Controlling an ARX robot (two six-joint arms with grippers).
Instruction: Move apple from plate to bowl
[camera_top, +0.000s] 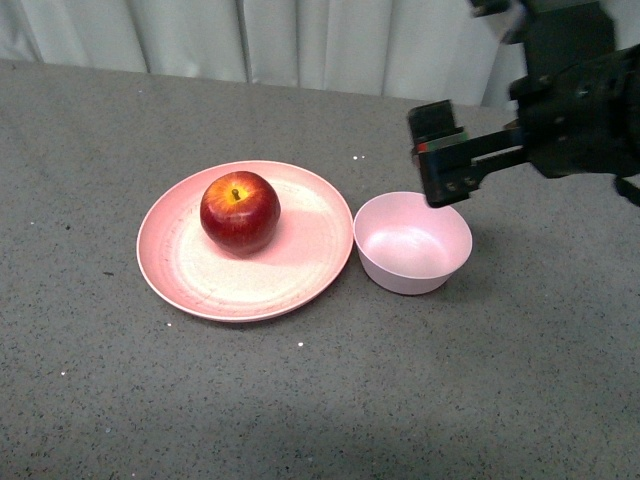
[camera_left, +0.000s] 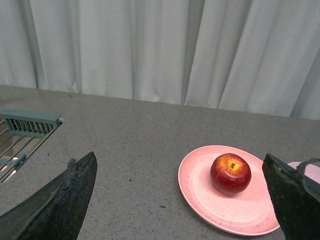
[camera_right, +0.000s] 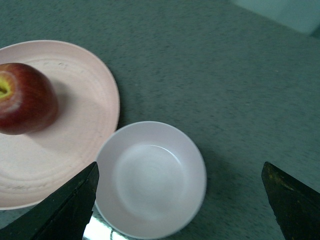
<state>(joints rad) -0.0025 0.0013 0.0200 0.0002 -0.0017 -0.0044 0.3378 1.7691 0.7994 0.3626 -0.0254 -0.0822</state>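
Observation:
The dark red apple (camera_top: 239, 211) sits on the wide salmon-pink plate (camera_top: 200, 275), left of centre on the table. The small pale pink bowl (camera_top: 412, 242) stands empty just right of the plate. My right gripper (camera_top: 443, 155) is open and empty, hovering above the bowl's far right side. In the right wrist view the bowl (camera_right: 150, 178) lies between the spread fingers, with the apple (camera_right: 25, 98) and plate (camera_right: 75, 140) beside it. The left wrist view shows the apple (camera_left: 230, 173) on the plate (camera_left: 235, 210) ahead of my open left gripper (camera_left: 182, 200).
The grey speckled table top (camera_top: 300, 400) stretches all around the dishes. White curtains (camera_top: 300, 40) hang behind its far edge. A metal wire rack (camera_left: 20, 135) shows at the table's side in the left wrist view.

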